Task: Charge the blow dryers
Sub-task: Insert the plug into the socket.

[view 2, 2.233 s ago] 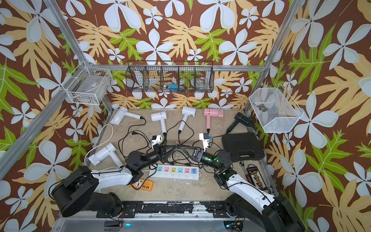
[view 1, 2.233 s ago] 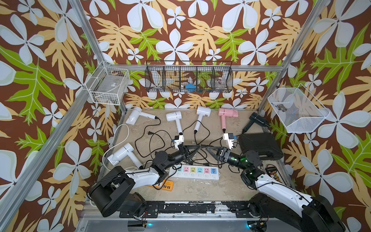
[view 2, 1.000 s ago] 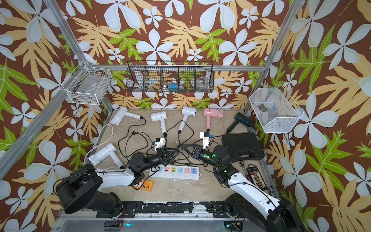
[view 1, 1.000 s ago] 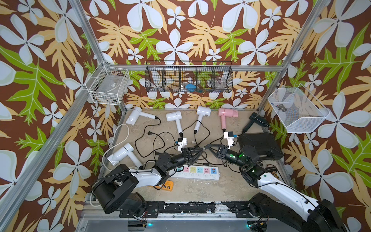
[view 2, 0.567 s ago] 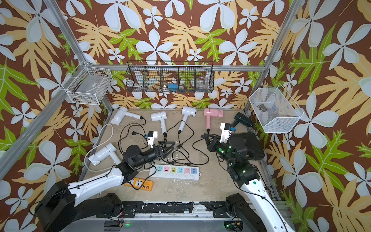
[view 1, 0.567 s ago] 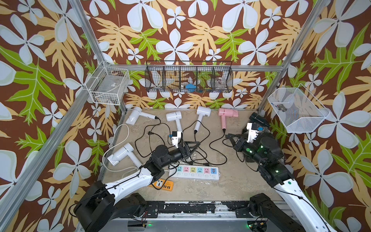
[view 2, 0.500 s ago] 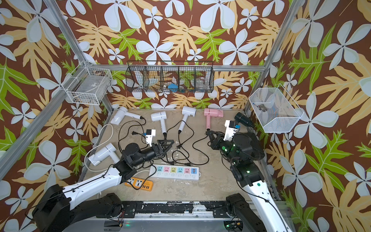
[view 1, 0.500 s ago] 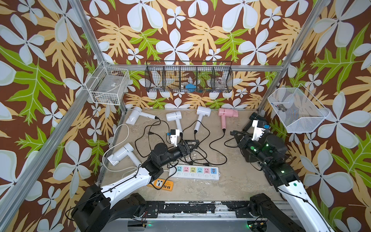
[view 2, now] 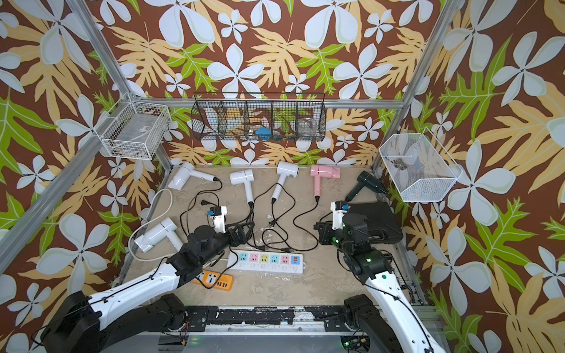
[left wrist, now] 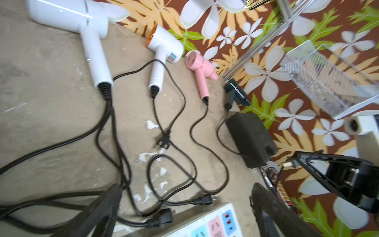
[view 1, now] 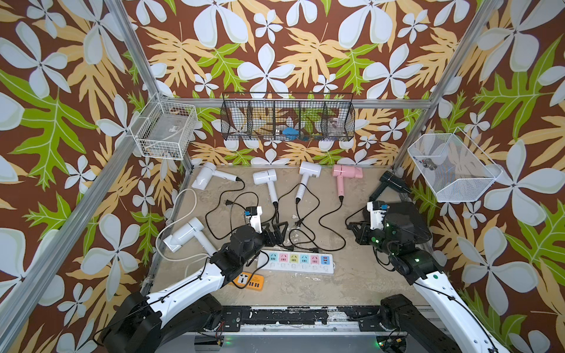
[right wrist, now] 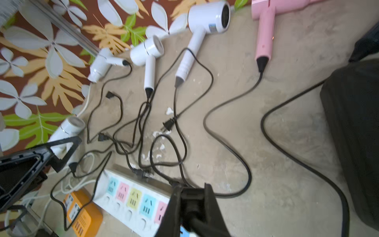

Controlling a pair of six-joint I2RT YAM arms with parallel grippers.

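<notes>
The step in hand looks like carrying a plug to a socket. The right gripper [view 1: 354, 229] is at 3 o'clock on the table, in front of the black case [view 2: 379, 223]. Its jaws are pressed together on a small black plug [left wrist: 287, 163], whose metal prongs poke out past the tips in the left wrist view. The cord seems to run from the black blow dryer [view 1: 393, 182] at 2 o'clock. The case hides part of that run, so I cannot be sure whose plug it is.

The left gripper [view 1: 276, 228] hovers near the centre, just beyond the far edge of the white power strip [view 1: 295, 266]. Its jaws are spread wide and hold nothing, with a tangle of cords beneath.

All the blow dryers lie flat on the table. A white blow dryer [view 1: 185, 237] is at 9 o'clock and three more white ones line the back wall from 10 to 12 o'clock. The pink blow dryer [view 1: 347, 173] is at 1 o'clock. As far as I can tell, every coloured socket on the white strip is bare, and several plugs lie loose along its far edge, so the task looks barely begun. The orange power strip [view 1: 249, 281] sits at 7 o'clock, partly under the left arm.

The next move likely calls for swinging the held plug toward 6 o'clock and turning the prongs downward. They must line up with the slots of a free socket before being pressed straight in. The strip looks light and loose, so the empty gripper may need to steady it.
</notes>
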